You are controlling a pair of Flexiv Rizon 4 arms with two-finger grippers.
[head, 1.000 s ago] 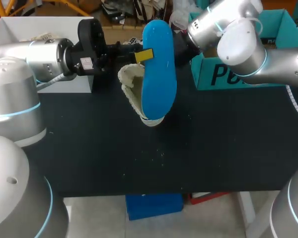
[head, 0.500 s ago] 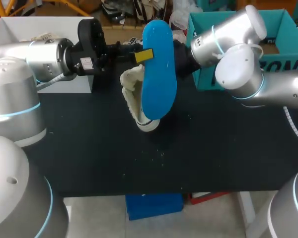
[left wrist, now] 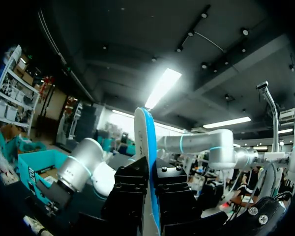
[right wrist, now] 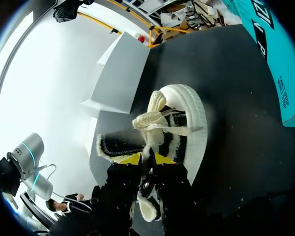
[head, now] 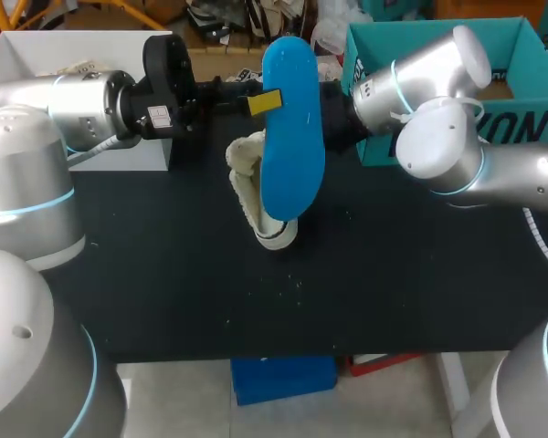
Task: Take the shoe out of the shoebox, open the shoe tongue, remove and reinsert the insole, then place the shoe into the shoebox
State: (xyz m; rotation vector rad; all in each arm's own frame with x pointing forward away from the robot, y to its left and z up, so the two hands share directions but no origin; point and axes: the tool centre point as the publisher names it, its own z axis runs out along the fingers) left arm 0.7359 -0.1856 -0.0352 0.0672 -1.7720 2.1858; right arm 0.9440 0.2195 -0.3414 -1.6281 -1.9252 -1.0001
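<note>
- The left gripper [head: 263,102], upper centre of the frame, is clamped on the blue insole [head: 292,137] and holds it upright above the shoe, probably to slide it back in.
- The right gripper [right wrist: 147,158] pinches the shoe [head: 258,196] by its tongue, likely to hold the mouth open. The shoe sits lengthwise on the table [head: 164,274].
- The shoebox [head: 521,137] sits open at the upper right.

Head overhead, right wrist close — both see shoe [head: 252,187].

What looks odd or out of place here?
The shoe sits lengthwise on the table, pinched by the right gripper. Its blue insole is out, held upright by the left gripper. Nothing looks spilled or damaged.
</note>
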